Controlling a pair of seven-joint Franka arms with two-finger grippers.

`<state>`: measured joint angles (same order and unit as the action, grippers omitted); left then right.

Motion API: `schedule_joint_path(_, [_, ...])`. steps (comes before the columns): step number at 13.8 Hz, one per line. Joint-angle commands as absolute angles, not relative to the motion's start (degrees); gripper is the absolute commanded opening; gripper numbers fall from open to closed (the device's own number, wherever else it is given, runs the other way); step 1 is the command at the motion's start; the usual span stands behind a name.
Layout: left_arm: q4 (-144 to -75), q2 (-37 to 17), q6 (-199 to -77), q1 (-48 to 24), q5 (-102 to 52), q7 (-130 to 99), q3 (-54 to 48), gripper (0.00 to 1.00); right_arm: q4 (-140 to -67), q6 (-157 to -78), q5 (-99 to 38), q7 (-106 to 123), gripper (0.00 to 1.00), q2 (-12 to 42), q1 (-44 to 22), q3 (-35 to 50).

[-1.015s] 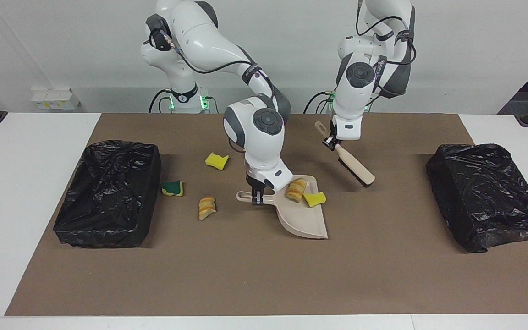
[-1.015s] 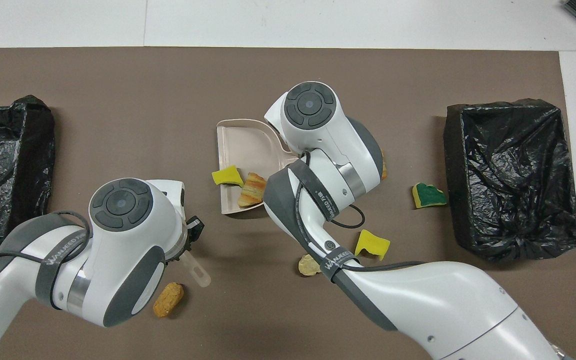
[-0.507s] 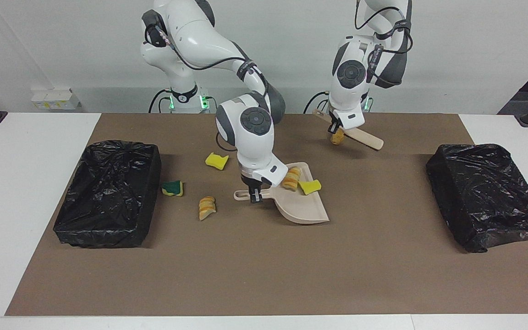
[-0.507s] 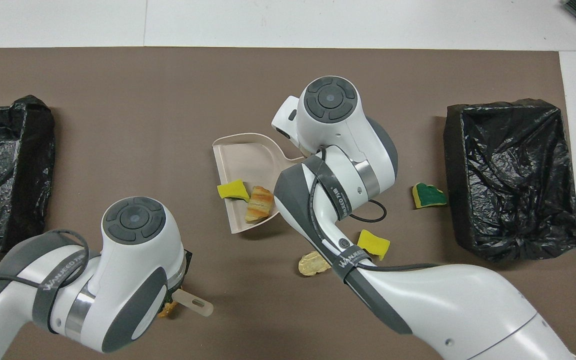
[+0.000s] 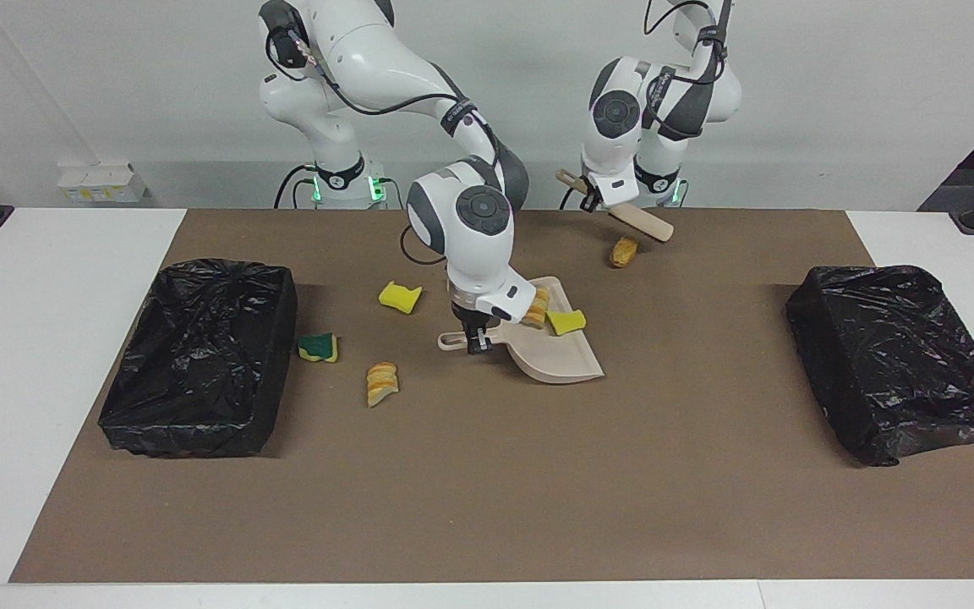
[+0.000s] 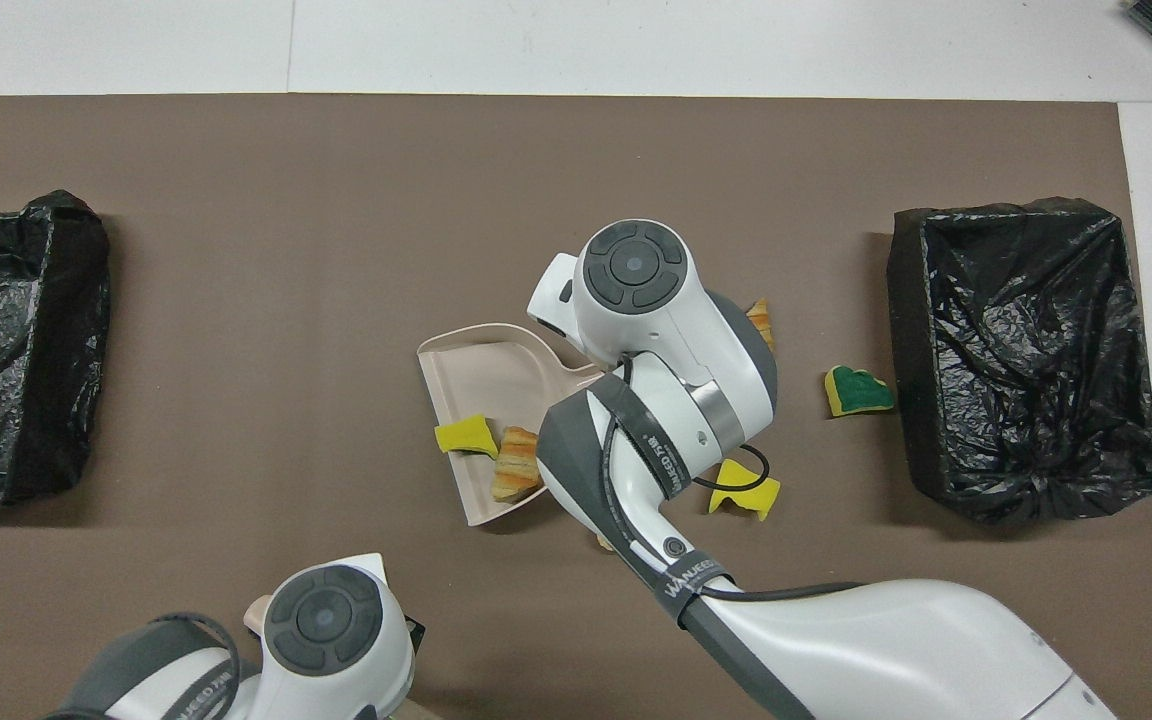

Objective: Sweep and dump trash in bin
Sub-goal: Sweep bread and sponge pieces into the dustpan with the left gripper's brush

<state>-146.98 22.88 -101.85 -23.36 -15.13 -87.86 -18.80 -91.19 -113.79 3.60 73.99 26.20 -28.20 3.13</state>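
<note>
Left claw (image 5: 593, 201), raised over the robots' edge of the brown mat (image 5: 487, 507), is clamped on the handle of the beige, black-bristled hand brush (image 5: 635, 220), which hangs tilted in the air. A tan, orange-striped bread-like chunk (image 5: 623, 251) lies on the mat under the brush. Right claw (image 5: 476, 342), reaching toward mid-worktop, is clamped on the handle of the beige plastic dustpan (image 5: 559, 359), which looks lifted and tilted, its shadow showing beneath. In the pan, at the edge nearest the robots, sit a yellow sponge piece (image 5: 566, 321) and a striped bread chunk (image 5: 538, 306), touching each other. Loose on the mat toward the right arm's end: a yellow sponge scrap (image 5: 400, 296), then farther from the robots a green-and-yellow sponge scrap (image 5: 318, 347) just beside the black-bag-lined bin (image 5: 199, 359), and a striped bread chunk (image 5: 381, 382). A second black-lined bin (image 5: 901, 359) stands at the left arm's end of the white worktop (image 5: 39, 338).
</note>
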Motion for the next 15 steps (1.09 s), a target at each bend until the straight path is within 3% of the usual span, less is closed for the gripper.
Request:
schedule_joint_path(1, [-151.6,26.5,-105.7,-26.5,-17.0,-85.9,-18.0,0.0,-97.7,-119.9,2.7,75.8,0.0,22.6,-28.0,3.3])
schedule_joint_path(10, [-147.2,17.7,-120.3,-16.7,-20.5,-47.4,-17.7,0.0,-98.4,-125.2,2.7,73.2,0.0,23.2,-27.0,3.2])
schedule_joint_path(15, [-143.5,13.2,-126.1,-16.6,-24.3,-37.7,-17.7,0.0,-97.5,-125.1,2.7,73.3,0.0,23.6,-26.5,3.2])
